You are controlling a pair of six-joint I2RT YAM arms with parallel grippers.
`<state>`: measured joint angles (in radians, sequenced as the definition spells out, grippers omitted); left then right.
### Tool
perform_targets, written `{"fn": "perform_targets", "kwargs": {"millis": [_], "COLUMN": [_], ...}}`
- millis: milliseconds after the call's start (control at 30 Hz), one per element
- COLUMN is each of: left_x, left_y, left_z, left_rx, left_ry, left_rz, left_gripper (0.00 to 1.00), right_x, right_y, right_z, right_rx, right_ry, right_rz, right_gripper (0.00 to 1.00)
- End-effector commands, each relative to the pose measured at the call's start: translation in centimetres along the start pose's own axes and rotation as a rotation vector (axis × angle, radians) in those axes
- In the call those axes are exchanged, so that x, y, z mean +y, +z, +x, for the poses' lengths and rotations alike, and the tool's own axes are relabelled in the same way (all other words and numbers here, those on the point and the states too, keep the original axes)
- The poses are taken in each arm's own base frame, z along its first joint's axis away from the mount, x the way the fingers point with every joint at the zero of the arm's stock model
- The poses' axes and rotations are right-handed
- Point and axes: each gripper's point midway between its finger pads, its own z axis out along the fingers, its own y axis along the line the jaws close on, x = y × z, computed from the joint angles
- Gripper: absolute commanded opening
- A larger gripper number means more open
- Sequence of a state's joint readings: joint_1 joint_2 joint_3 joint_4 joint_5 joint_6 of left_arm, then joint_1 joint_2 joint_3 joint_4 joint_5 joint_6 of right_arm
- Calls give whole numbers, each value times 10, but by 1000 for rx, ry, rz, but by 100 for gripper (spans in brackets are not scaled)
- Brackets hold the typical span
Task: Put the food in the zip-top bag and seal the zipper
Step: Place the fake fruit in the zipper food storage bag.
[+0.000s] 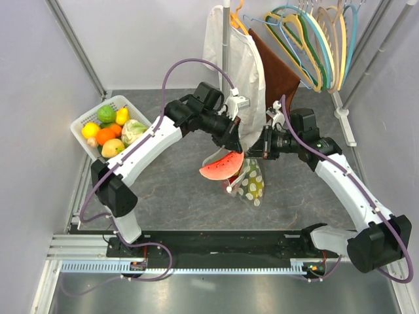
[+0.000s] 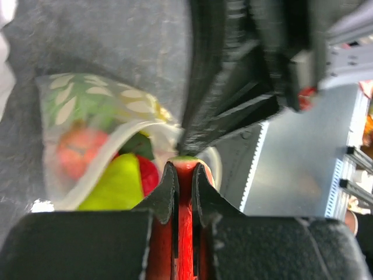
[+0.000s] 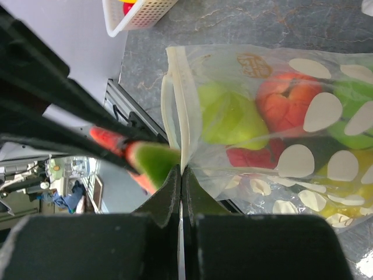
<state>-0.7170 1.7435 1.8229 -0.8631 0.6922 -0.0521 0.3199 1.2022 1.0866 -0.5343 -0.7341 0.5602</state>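
My left gripper (image 1: 230,145) is shut on a red watermelon slice (image 1: 221,166) with a green rind, held in the air just left of the zip-top bag (image 1: 251,182). In the left wrist view the slice (image 2: 184,221) stands edge-on between the fingers, beside the bag's open mouth (image 2: 125,137). My right gripper (image 1: 256,149) is shut on the bag's mouth edge (image 3: 182,143) and holds the bag up. Inside the bag I see a green fruit (image 3: 230,116), an orange-red one (image 3: 285,99) and a red piece (image 3: 256,157). The slider tab is visible at the end of the bag's zip edge.
A white lattice basket (image 1: 87,120) at the left holds several more toy fruits and vegetables. A white garment (image 1: 232,62), a brown cloth and a rack of coloured hangers (image 1: 314,39) hang at the back. A metal rail (image 1: 196,265) runs along the near edge.
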Motion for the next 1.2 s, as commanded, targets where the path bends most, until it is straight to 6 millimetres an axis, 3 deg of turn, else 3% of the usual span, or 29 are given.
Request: {"fn": "perform_targets", "kwargs": {"millis": [0,67,133,367,633,767,800,833,900,967,1000,1167], "left_x": [38,52,54,77,54,62,64,70,60,65,57,56], "left_y": [9,13,14,17,17,2,-2,0,-13,-15,-29,-70], "left_z": [-31,-33,-44,-45,-40,-46,-60,-55,-77,-74,-82,-98], "left_rx": [-87,-111,-167,-226,-264,-341,-413,-439,-559,-601,-659,-892], "left_ry": [-10,-48,-61,-249,-444,-492,-480,-508,-478,-469,-451,-358], "left_rz": [-189,-252,-260,-383,-291,-362,-353,-338,-282,-287,-274,-327], "left_gripper": [2,2,2,2,2,2,2,2,2,2,2,2], "right_x": [13,13,14,12,10,12,14,14,14,14,14,21], "right_y": [-7,-9,-9,-9,-7,-8,-8,-9,-10,-10,-10,-10], "right_z": [-2,-2,-1,-4,-8,-7,-6,-6,-6,-7,-7,-14], "right_rx": [-24,-29,-26,-33,-41,-37,-38,-39,-42,-45,-45,-57], "right_ry": [-21,-20,-17,-7,14,17,16,14,15,29,42,140], "right_rz": [-55,-57,-62,-61,-59,-71,-75,-76,-75,-74,-74,-115], "right_gripper": [0,0,0,0,0,0,0,0,0,0,0,0]}}
